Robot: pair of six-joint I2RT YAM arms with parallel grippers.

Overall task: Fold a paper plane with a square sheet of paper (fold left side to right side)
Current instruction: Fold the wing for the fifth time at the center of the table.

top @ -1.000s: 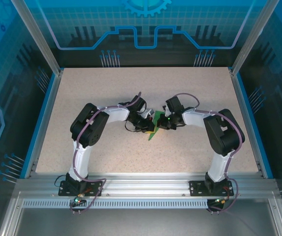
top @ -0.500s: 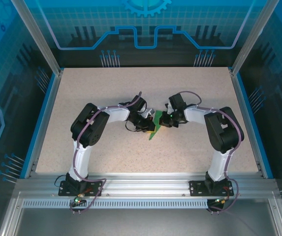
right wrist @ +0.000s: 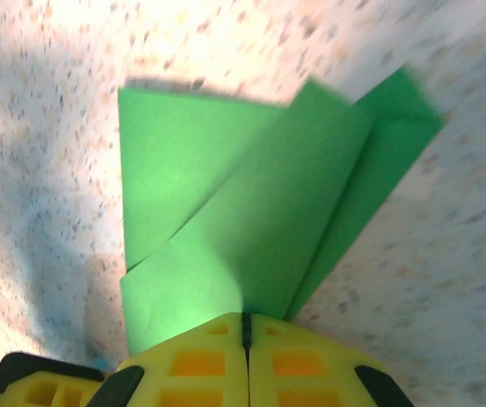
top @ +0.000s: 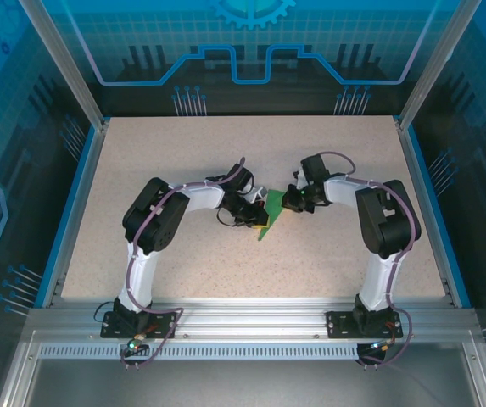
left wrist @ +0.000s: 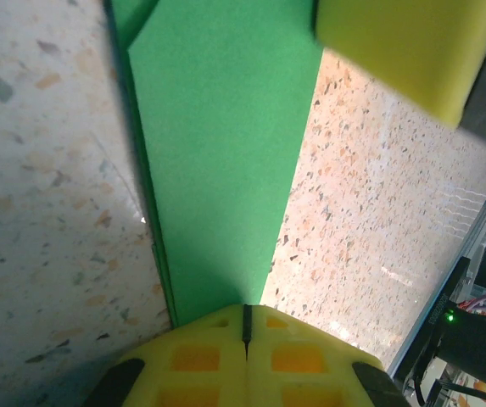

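Note:
The paper plane (top: pixel 270 215) is bright green paper, folded into a creased, pointed shape at the table's middle, its tip toward the near left. My left gripper (top: pixel 254 214) is shut, and its yellow fingertips (left wrist: pixel 244 315) rest on the end of a narrow green strip (left wrist: pixel 217 161) lying flat on the table. My right gripper (top: pixel 288 202) is shut on the paper plane (right wrist: pixel 251 220). A raised green flap runs into the seam between its fingers (right wrist: pixel 245 322). One yellow finger (left wrist: pixel 399 47) of the right gripper shows in the left wrist view.
The speckled beige table (top: pixel 183 161) has blue rails along its left (top: pixel 73 208) and right (top: pixel 429 208) edges. Both arms bend inward and meet at the middle. Purple cables (top: pixel 323 163) loop over the wrists.
My right gripper has moved right and toward the far side with the green flap, so more green shows between the grippers. The left gripper has barely moved.

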